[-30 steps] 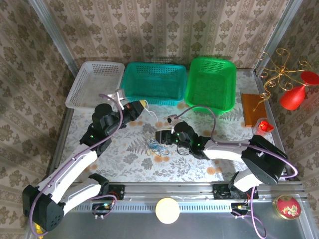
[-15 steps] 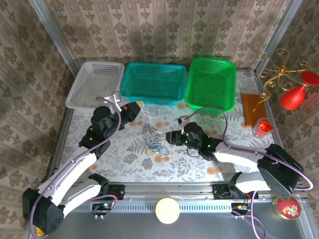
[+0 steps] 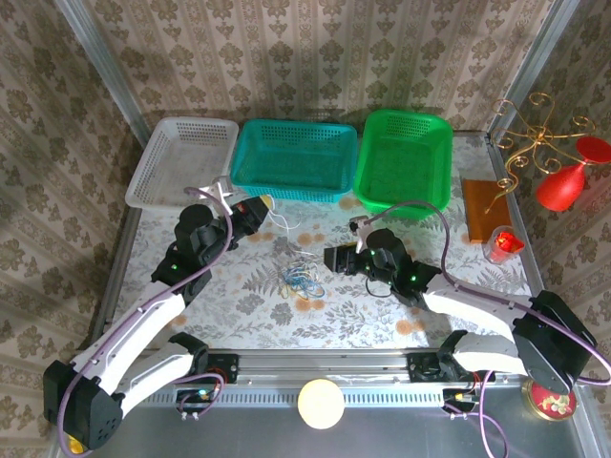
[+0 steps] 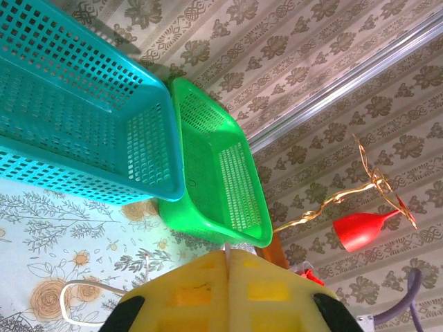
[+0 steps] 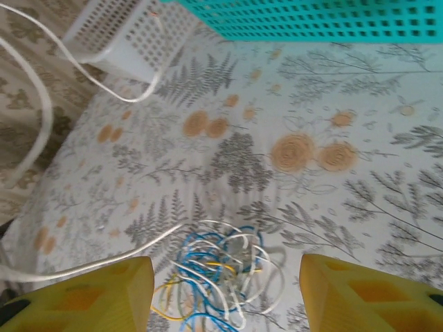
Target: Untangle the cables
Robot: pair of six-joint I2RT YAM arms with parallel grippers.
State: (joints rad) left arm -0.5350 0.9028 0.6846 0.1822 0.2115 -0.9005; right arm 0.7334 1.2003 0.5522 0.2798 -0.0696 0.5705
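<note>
Blue, white and yellowish cables (image 3: 302, 280) lie in a small clump near the middle of the flower-patterned desk (image 3: 248, 315) in the top external view. The left tool (image 3: 267, 202) is just in front of the teal basket (image 3: 294, 157), closed, and a white cable (image 3: 284, 224) runs from its tip in a loose curve down to the clump. The right tool (image 3: 328, 259) is just to the right of the clump, apart from it and pointing toward it. A white basket (image 3: 181, 160) and a green basket (image 3: 406, 157) flank the teal one along the far edge. In the left wrist view the two yellow fingers (image 4: 194, 297) press together, with a thin white strand coming out of the seam between them, so this tool pinches the white cable. A loop of that cable lies on the desk at the lower left, and the teal and green baskets stand beyond. In the right wrist view the yellow fingers (image 5: 83, 294) stand wide apart and grip nothing. The clump lies on the desk in line with the gap, blue loops wound with white and yellowish ones. One white strand leaves the clump leftward past the left finger.
</note>
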